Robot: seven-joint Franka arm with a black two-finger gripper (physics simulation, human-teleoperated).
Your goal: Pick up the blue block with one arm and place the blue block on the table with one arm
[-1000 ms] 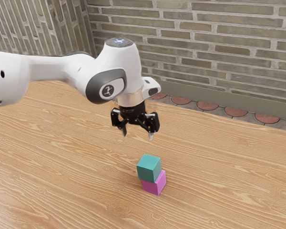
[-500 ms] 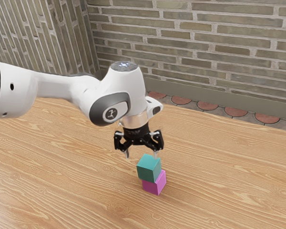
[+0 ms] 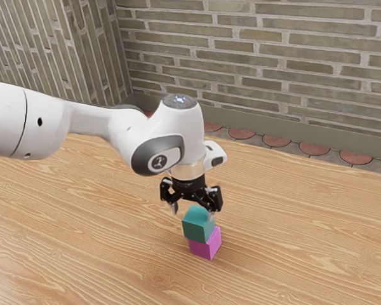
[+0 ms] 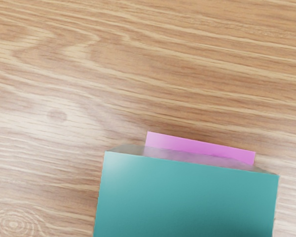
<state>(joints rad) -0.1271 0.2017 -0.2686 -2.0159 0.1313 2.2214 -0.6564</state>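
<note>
In the exterior view my gripper (image 3: pixel 192 212) is low over the stack, its fingers spread wide to either side of the blue block (image 3: pixel 198 225). This teal-blue block rests slightly offset on top of a pink block (image 3: pixel 206 244), which stands on the wooden table (image 3: pixel 292 235). The wrist view has the blue block (image 4: pixel 187 197) large just under the hand, with a strip of the pink block (image 4: pixel 200 147) sticking out from beneath it. Nothing is held. Whether a fingertip touches the blue block I cannot tell.
Beyond the table's far edge run a strip of round reddish tiles (image 3: pixel 314 150) and a brick wall (image 3: pixel 273 63). The arm (image 3: pixel 101 121) reaches in from the exterior view's left, above the table.
My hand has come down and toward the exterior view's right, from well above the stack to close over it. Both blocks have stayed where they were, and the fingers remain apart.
</note>
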